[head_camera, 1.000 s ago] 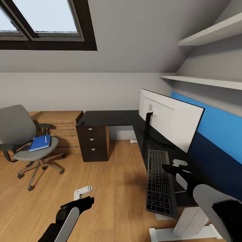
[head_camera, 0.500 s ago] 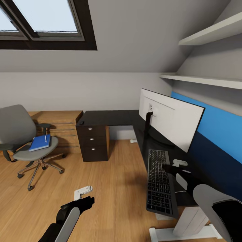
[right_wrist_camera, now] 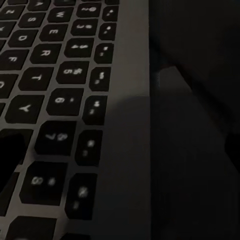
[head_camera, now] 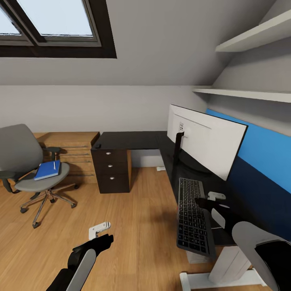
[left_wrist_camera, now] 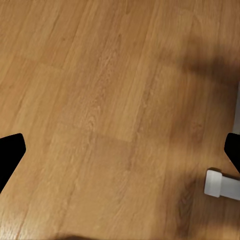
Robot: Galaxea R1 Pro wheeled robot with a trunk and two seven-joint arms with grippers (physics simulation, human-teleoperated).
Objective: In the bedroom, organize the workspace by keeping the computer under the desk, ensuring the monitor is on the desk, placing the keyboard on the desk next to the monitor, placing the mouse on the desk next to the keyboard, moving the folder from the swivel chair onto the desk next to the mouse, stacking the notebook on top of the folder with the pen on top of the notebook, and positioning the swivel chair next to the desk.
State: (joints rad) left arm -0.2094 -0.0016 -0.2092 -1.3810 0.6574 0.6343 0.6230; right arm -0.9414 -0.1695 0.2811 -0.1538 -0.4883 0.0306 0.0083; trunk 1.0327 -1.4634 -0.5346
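Note:
The wide monitor (head_camera: 208,141) stands on the black desk (head_camera: 129,141) with its white back toward me. In front of it lies the keyboard (head_camera: 191,218), its near end over the desk's edge; the right wrist view has its keys (right_wrist_camera: 55,75) close up. My right gripper (head_camera: 214,197) hovers open at the keyboard's right edge. My left gripper (head_camera: 100,230) hangs open over the wood floor, its fingertips (left_wrist_camera: 10,150) spread wide. At left, the swivel chair (head_camera: 22,153) carries the blue folder (head_camera: 47,170) with the pen (head_camera: 54,165) on it. A small black lump, perhaps the mouse (head_camera: 98,146), sits at the desk's far-left corner. Computer and notebook are out of view.
A dark three-drawer unit (head_camera: 111,171) stands under the desk's left end, with a light wooden dresser (head_camera: 70,151) behind the chair. White shelves (head_camera: 250,95) hang above the desk. A white desk foot (left_wrist_camera: 222,184) rests on the floor near my left gripper.
The whole picture has shifted slightly, so the camera moved. Both arms, the keyboard and the chair keep their places.

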